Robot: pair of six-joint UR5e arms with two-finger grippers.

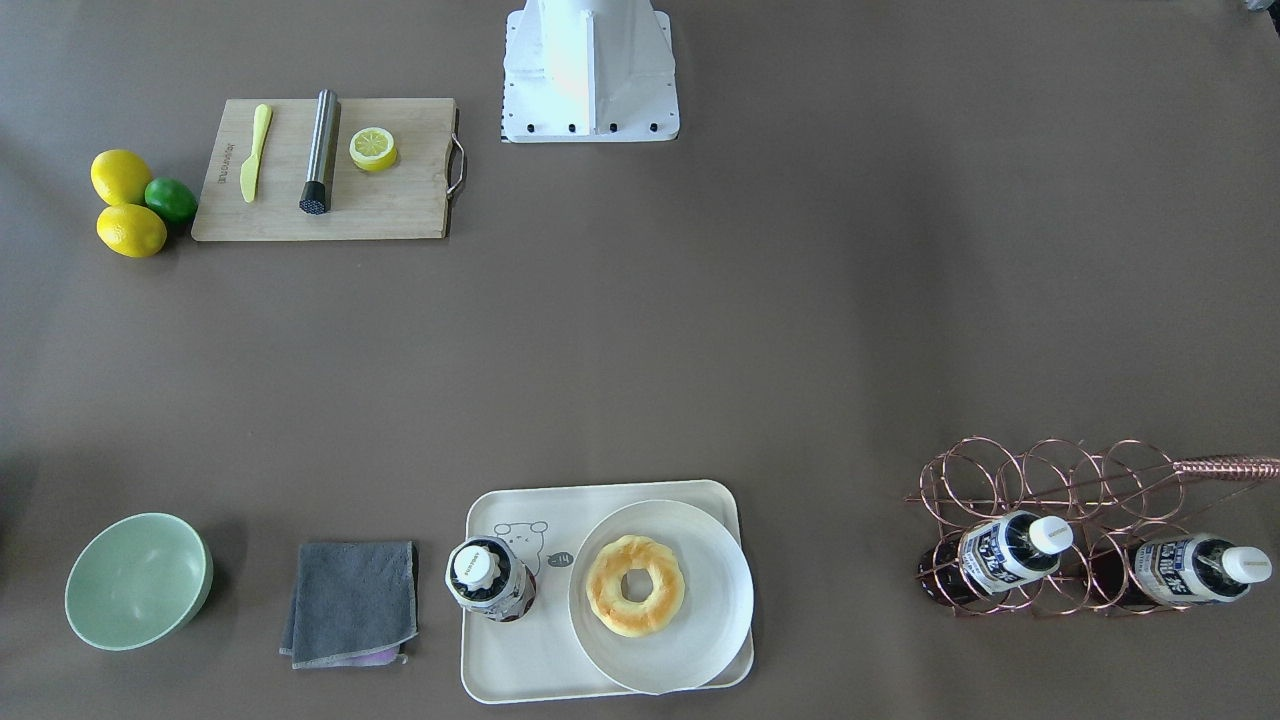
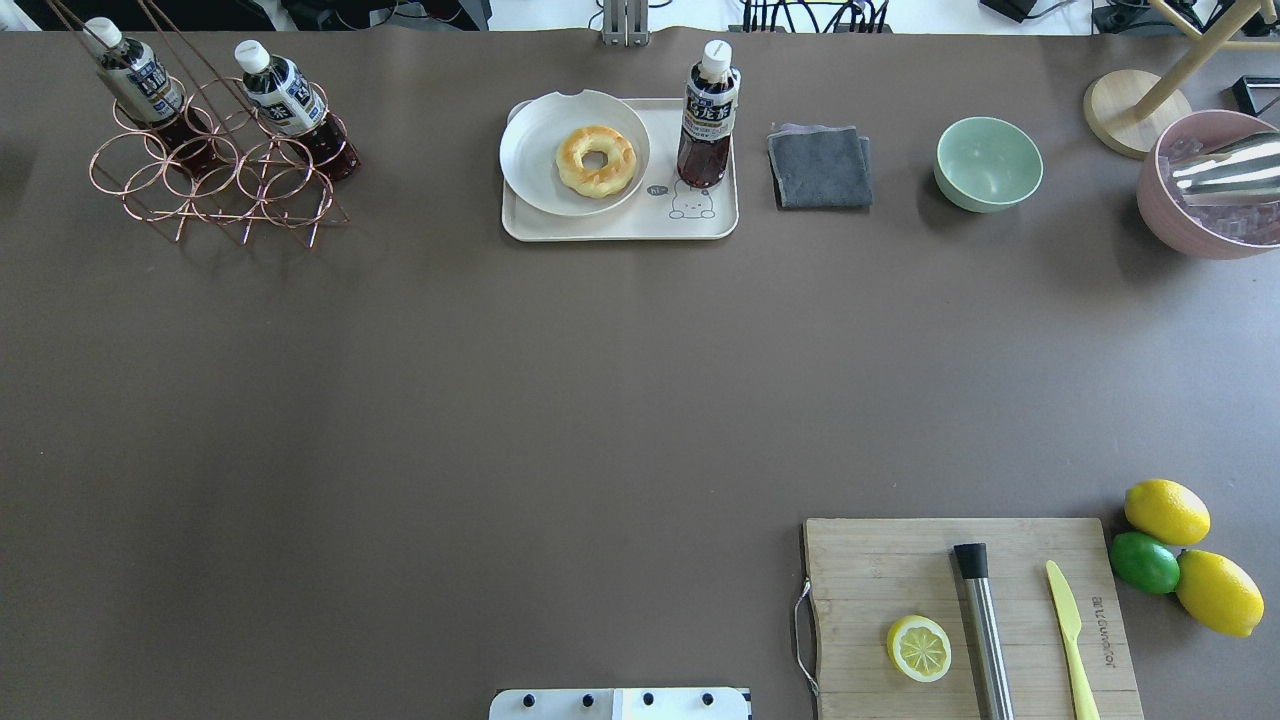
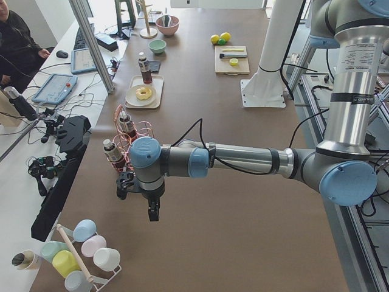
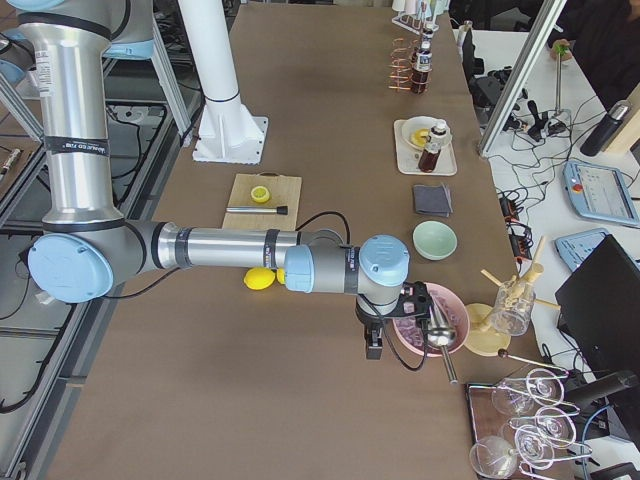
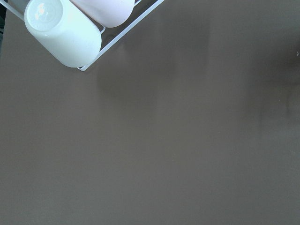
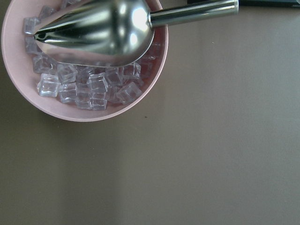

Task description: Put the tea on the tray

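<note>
One tea bottle (image 1: 490, 578) stands upright on the cream tray (image 1: 530, 660), beside the bear drawing; it also shows in the overhead view (image 2: 708, 115) on the tray (image 2: 620, 226). Two alike bottles (image 2: 140, 85) (image 2: 290, 100) lie in a copper wire rack (image 2: 215, 180). My left gripper (image 3: 154, 213) hangs over bare table past the rack, far from the tray. My right gripper (image 4: 373, 348) hangs by the pink ice bowl (image 4: 430, 320). Both show only in the side views, so I cannot tell whether they are open or shut.
A white plate (image 2: 530, 150) with a doughnut (image 2: 596, 160) shares the tray. A grey cloth (image 2: 820, 167) and a green bowl (image 2: 988, 163) lie beside it. A cutting board (image 2: 900, 570) holds half a lemon, a muddler and a knife, with lemons and a lime (image 2: 1145, 562) next to it. A cup rack (image 5: 70, 28) is near the left gripper.
</note>
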